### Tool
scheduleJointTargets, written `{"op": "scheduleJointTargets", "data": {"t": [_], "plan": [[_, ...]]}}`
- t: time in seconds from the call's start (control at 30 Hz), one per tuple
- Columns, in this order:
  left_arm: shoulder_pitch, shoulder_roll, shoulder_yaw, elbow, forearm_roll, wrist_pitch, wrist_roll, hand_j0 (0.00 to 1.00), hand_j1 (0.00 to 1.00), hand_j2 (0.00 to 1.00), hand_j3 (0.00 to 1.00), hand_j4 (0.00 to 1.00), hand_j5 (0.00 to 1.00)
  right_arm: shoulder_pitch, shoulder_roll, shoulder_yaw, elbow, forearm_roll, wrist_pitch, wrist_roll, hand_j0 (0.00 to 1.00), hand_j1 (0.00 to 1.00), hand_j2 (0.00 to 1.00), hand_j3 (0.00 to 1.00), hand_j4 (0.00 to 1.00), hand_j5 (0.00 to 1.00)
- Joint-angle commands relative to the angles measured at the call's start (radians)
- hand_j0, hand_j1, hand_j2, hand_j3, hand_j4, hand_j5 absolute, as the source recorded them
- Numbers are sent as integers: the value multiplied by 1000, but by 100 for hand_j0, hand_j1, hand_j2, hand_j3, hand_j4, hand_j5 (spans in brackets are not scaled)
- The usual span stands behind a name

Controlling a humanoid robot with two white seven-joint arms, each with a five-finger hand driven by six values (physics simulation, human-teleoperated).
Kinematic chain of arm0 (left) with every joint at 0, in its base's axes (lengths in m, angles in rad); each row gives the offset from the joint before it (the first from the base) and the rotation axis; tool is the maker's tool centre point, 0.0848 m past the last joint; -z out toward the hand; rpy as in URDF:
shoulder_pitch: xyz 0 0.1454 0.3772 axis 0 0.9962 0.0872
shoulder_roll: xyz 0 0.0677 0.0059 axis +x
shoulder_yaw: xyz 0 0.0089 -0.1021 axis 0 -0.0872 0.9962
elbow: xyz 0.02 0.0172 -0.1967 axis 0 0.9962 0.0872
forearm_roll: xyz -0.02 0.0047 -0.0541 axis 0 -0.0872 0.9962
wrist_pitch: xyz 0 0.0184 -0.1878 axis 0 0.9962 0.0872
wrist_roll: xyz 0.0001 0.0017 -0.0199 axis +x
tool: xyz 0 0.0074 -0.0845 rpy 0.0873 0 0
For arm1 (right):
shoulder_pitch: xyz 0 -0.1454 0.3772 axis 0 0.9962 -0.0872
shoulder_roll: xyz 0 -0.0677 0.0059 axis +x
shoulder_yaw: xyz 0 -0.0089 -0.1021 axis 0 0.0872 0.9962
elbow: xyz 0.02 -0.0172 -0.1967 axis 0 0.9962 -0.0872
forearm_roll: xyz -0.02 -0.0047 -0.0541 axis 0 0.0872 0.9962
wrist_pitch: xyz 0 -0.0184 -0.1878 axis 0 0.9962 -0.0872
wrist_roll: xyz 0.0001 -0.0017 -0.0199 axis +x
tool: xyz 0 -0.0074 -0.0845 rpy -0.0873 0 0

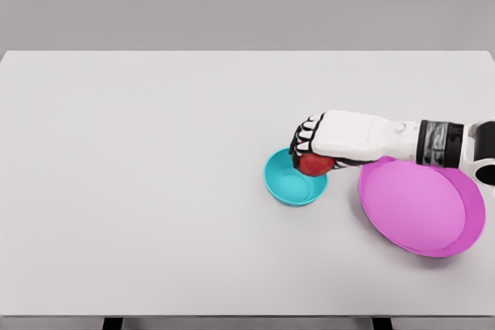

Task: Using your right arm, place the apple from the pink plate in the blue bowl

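Your right hand's fingers [305,138] are curled down and closed around the red apple [315,165], with the dark joints of the knuckles showing along their left edge. You can see only the lower part of the apple, bulging out beneath the palm; the rest is covered by the right hand [340,135]. The apple sits over the upper right rim of the blue bowl [290,183], so it is partly inside the bowl's outline, but you cannot tell from this view whether it touches the rim or hangs just above it. The bowl's teal inside is otherwise bare, and the bowl stands upright on the bench [139,175].

Behind the hand, your white forearm runs nearly level toward the right edge of the picture, with a dark band at the wrist [439,143] and a further white and black joint at the frame's edge. The arm passes over the upper rim of the pink plate [421,206], which lies just to the right of the bowl, close to it but not touching. Nothing lies on the plate. It looks slightly tilted toward you, its far rim hidden under the forearm.

The bench is a plain white surface against a grey backdrop.
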Motion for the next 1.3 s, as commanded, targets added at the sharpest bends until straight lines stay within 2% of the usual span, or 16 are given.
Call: {"op": "scheduleJointTargets", "data": {"t": [0.0,0.37,0.4,0.43,0.47,0.77,0.97,1.1,1.2,1.23,1.27], "plan": [[0,0,0,0,-1,0,1,100,100,100,100,100,100,0,12,28,2,5,3,0,54,54,54,54,54,54],[0,0,0,0,1,0,0,100,100,100,100,100,100,-14,33,55,11,19,3,0,55,55,55,55,55,55],[0,0,0,0,1,0,0,100,100,100,100,100,100,-14,33,55,11,19,3,0,61,61,61,61,61,61],[0,0,0,0,-1,0,1,100,100,100,100,100,100,-14,32,55,11,19,3,0,87,87,87,87,87,87],[0,0,0,0,-1,0,0,100,100,100,100,100,100,-14,32,55,10,19,3,0,100,100,100,100,100,100],[0,0,0,0,1,0,1,100,100,100,100,100,100,-34,7,38,-22,10,3,0,100,100,100,100,100,100],[0,0,0,0,-1,0,0,100,100,100,100,100,100,-3,-88,-163,-25,-21,3,0,100,100,100,100,100,100],[0,0,0,0,-1,0,0,100,100,100,100,100,100,78,-141,-273,-10,-33,3,0,100,100,100,100,100,100],[0,0,0,0,-1,0,0,100,100,100,100,100,100,92,-132,-284,36,-50,3,0,100,100,100,100,100,100],[0,0,0,0,-1,2,1,100,100,100,100,100,100,110,-108,-307,64,-88,3,0,100,100,100,100,100,100],[0,0,0,0,-1,0,0,100,100,100,100,100,100,152,-80,-371,71,-100,3,0,100,100,100,100,100,100]]}}
